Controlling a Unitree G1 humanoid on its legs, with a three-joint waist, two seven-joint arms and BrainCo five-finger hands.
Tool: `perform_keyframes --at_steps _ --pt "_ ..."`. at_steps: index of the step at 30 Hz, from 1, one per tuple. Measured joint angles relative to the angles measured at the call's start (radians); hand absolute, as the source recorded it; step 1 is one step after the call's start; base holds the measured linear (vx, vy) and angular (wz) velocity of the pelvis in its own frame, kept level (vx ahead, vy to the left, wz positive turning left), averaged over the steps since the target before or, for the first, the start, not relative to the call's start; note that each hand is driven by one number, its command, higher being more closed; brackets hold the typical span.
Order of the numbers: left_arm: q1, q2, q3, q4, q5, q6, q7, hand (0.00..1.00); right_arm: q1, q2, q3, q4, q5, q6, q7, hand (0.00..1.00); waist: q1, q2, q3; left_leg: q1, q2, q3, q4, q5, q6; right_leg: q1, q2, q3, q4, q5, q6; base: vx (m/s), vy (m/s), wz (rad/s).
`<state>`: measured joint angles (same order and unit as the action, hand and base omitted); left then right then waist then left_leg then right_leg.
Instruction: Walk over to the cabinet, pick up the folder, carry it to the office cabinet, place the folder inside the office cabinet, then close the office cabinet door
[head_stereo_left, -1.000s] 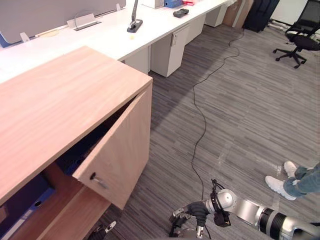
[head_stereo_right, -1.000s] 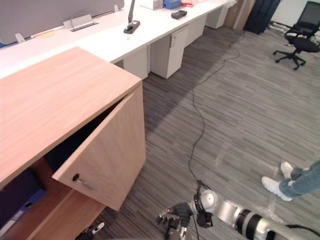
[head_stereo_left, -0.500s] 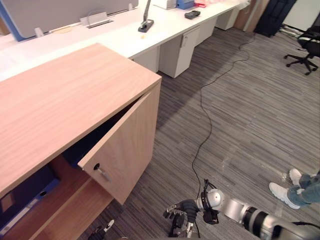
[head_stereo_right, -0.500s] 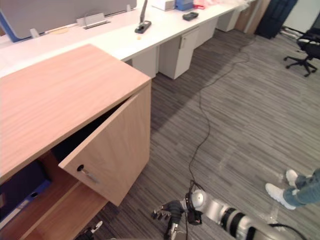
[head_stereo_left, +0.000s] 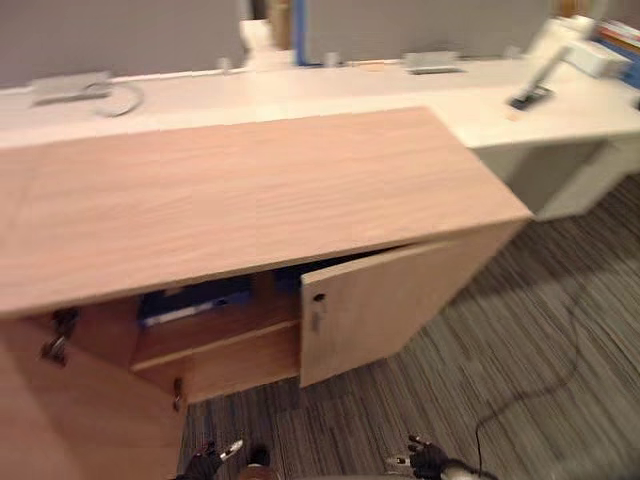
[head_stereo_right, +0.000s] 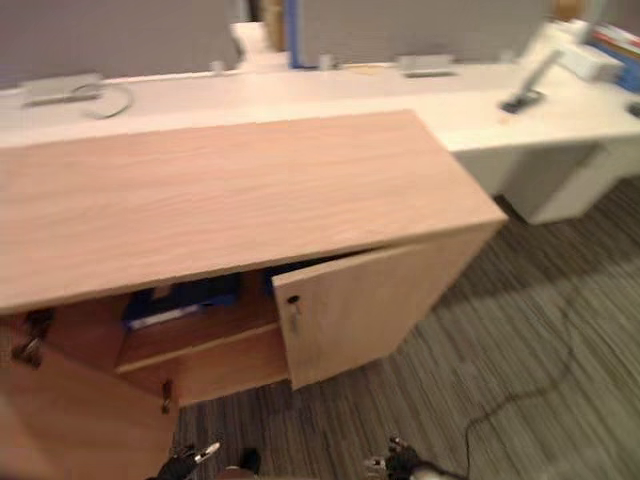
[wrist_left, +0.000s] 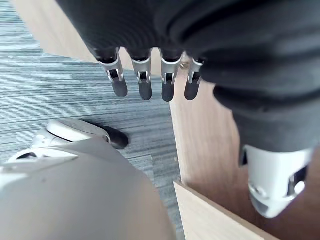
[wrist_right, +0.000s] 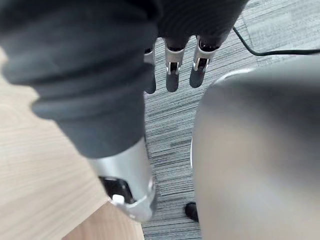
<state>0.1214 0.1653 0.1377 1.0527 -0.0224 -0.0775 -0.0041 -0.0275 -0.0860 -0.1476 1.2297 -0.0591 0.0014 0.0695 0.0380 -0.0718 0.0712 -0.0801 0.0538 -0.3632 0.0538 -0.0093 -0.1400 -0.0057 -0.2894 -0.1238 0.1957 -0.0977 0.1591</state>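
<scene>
The head camera has swung round to face the office cabinet (head_stereo_left: 250, 200) squarely, and with the blue folder (head_stereo_left: 195, 298) on its shelf and the left hand (wrist_left: 144, 84) and right hand (wrist_right: 171, 77) hanging straight-fingered and empty, closing the ajar door (head_stereo_left: 400, 300) probably remains.

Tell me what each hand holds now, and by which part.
Nothing. The left hand and the right hand hang with straight fingers, empty; the blue folder lies inside the cabinet.

A long white desk (head_stereo_left: 300, 88) backed by grey partition screens (head_stereo_left: 120, 35) stands on grey striped carpet (head_stereo_left: 560, 400).
</scene>
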Motion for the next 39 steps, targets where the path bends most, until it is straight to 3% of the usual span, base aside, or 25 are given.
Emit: perform_keyframes --at_steps 1,2,9,12,13,14,15,16,18,19,20,22,23,25,27,28,32,36,38,39 --pt "0.002 -0.002 0.001 0.002 0.0 0.001 0.002 0.0 -0.002 0.01 -0.03 0.008 -0.001 -0.002 -0.005 0.0 0.011 -0.002 -0.001 -0.008 0.001 -0.03 -0.007 0.014 -0.013 0.043 0.007 -0.023 -0.038 -0.021 0.027 0.1 -0.215 0.94" --pt "0.004 -0.009 0.002 0.008 0.0 0.0 0.003 0.0 0.003 0.015 -0.031 0.012 -0.001 -0.003 -0.009 0.0 0.008 0.013 0.0 -0.007 0.018 -0.039 -0.021 0.037 -0.017 0.075 0.027 -0.068 -0.055 -0.032 0.031 0.1 -0.223 0.87" --pt "0.02 -0.034 0.085 0.04 -0.035 0.0 0.002 0.0 0.012 0.026 -0.065 0.019 -0.04 -0.002 -0.004 0.0 0.005 0.043 -0.017 0.007 0.127 -0.057 -0.112 0.13 -0.036 0.145 0.148 -0.186 -0.082 -0.055 -0.005 -0.05 -0.16 0.52" --pt "0.022 -0.036 0.079 0.037 -0.064 0.001 0.004 0.0 0.011 0.025 -0.064 0.015 -0.035 -0.005 -0.009 0.0 0.005 0.039 0.007 0.003 0.115 -0.041 -0.096 0.14 -0.036 0.17 0.141 -0.221 -0.074 -0.067 -0.011 -0.12 0.02 0.35" --pt "0.018 -0.024 0.072 0.037 -0.068 0.002 0.008 0.0 0.015 0.03 -0.066 -0.002 -0.031 -0.006 -0.013 0.0 0.0 0.027 0.019 -0.034 0.11 0.072 -0.058 0.138 0.02 0.168 0.124 -0.238 -0.07 -0.072 -0.015 -0.13 0.082 0.45" --pt "0.014 -0.02 0.07 0.037 -0.069 0.002 0.008 0.0 0.017 0.032 -0.066 -0.011 -0.029 -0.007 -0.014 0.0 -0.005 0.02 0.024 -0.058 0.112 0.155 -0.014 0.124 0.042 0.166 0.113 -0.251 -0.068 -0.071 -0.015 -0.09 0.134 0.56" --pt "0.001 -0.019 0.069 0.038 -0.075 0.005 0.011 0.0 0.014 0.029 -0.066 -0.018 -0.03 -0.01 -0.016 0.0 -0.007 0.01 0.047 -0.151 0.118 0.33 0.211 0.072 0.096 0.169 0.082 -0.266 -0.049 -0.074 -0.011 -0.03 0.177 0.46" --pt "0.004 -0.031 0.065 0.038 -0.086 0.005 0.014 0.0 0.011 0.015 -0.068 -0.021 -0.026 -0.012 -0.018 0.0 -0.009 0.032 0.055 -0.222 0.133 0.46 0.408 -0.006 0.106 0.175 0.076 -0.266 -0.041 -0.076 -0.008 0.02 0.202 0.43" --pt "0.002 -0.032 0.058 0.036 -0.086 0.006 0.018 0.0 0.002 0.01 -0.068 -0.023 -0.018 -0.012 -0.021 0.0 -0.007 0.055 0.056 -0.235 0.132 0.501 0.404 -0.026 0.093 0.181 0.08 -0.264 -0.05 -0.087 0.007 0.09 0.174 0.49" --pt "-0.008 -0.019 0.045 0.033 -0.086 0.005 0.018 0.0 -0.003 0.019 -0.069 -0.018 -0.018 -0.01 -0.021 0.0 -0.007 0.039 0.065 -0.234 0.101 0.5 0.357 0.002 0.102 0.175 0.08 -0.244 -0.065 -0.093 -0.004 0.08 0.114 0.84" --pt "-0.021 -0.011 0.036 0.03 -0.082 0.004 0.019 0.0 -0.005 0.027 -0.077 -0.018 -0.005 -0.009 -0.021 0.0 -0.009 0.024 0.073 -0.234 0.065 0.507 0.299 0.029 0.13 0.164 0.083 -0.219 -0.083 -0.093 -0.026 0.02 0.071 0.86" --pt "-0.02 -0.025 0.042 0.036 -0.075 0.009 0.021 0.0 -0.014 0.034 -0.119 -0.02 0.004 -0.003 -0.024 0.0 0.002 0.041 0.099 -0.256 0.071 0.574 0.352 -0.002 0.165 0.17 0.065 -0.229 -0.062 -0.087 -0.023 0.01 0.131 0.53" --pt "-0.008 -0.028 0.043 0.036 -0.063 0.011 0.023 0.0 -0.016 0.046 -0.126 -0.022 0.005 -0.002 -0.024 0.0 0.006 0.035 0.098 -0.248 0.047 0.571 0.312 0.014 0.173 0.168 0.052 -0.232 -0.069 -0.088 -0.025 0.02 0.116 0.49" --pt "-0.016 -0.021 0.043 0.035 -0.041 0.011 0.023 0.0 -0.015 0.062 -0.136 -0.035 0.012 -0.003 -0.027 0.0 -0.014 0.024 0.088 -0.185 -0.031 0.537 0.066 0.139 0.185 0.145 0.055 -0.236 -0.087 -0.093 -0.066 0.03 0.015 0.84" --pt "-0.018 -0.024 0.043 0.03 -0.025 0.01 0.022 0.0 -0.014 0.061 -0.147 -0.04 0.033 -0.003 -0.034 0.0 -0.031 0.033 0.085 -0.115 -0.068 0.512 -0.151 0.182 0.177 0.143 0.06 -0.27 -0.094 -0.098 -0.085 0.04 -0.017 0.95" --pt "-0.02 -0.027 0.043 0.023 -0.02 0.01 0.022 0.0 -0.016 0.058 -0.151 -0.045 0.04 -0.003 -0.034 0.0 -0.039 0.039 0.092 -0.126 -0.069 0.503 -0.15 0.183 0.171 0.15 0.068 -0.288 -0.097 -0.099 -0.086 0.01 -0.029 0.76" --pt "0.002 -0.034 0.059 0.017 -0.017 0.008 0.02 0.0 -0.002 0.068 -0.174 -0.053 0.034 -0.004 -0.034 0.0 -0.022 0.037 0.09 -0.109 -0.072 0.447 -0.15 0.228 0.162 0.204 0.083 -0.342 -0.117 -0.099 -0.085 0.0 -0.066 0.35" --pt "0.005 -0.025 0.052 0.018 0.003 0.004 0.017 0.0 0.026 0.067 -0.175 -0.059 0.035 -0.005 -0.036 0.0 -0.025 0.019 0.082 -0.093 -0.143 0.327 -0.15 0.252 0.18 0.266 0.049 -0.42 -0.088 -0.091 -0.044 0.1 -0.01 0.59" --pt "0.016 -0.028 0.029 0.02 0.016 0.004 0.017 0.0 0.028 0.061 -0.176 -0.072 0.036 -0.011 -0.036 0.0 -0.036 0.039 0.072 -0.085 -0.14 0.26 -0.145 0.261 0.195 0.205 0.037 -0.334 0.09 -0.093 -0.069 0.12 0.082 0.85" --pt "0.012 -0.019 0.006 0.019 0.032 0.002 0.017 0.0 0.035 0.069 -0.174 -0.089 0.037 -0.018 -0.035 0.0 -0.043 0.047 0.066 -0.086 -0.133 0.21 -0.145 0.263 0.197 0.154 0.064 -0.177 0.18 -0.128 -0.099 0.09 0.05 1.07"
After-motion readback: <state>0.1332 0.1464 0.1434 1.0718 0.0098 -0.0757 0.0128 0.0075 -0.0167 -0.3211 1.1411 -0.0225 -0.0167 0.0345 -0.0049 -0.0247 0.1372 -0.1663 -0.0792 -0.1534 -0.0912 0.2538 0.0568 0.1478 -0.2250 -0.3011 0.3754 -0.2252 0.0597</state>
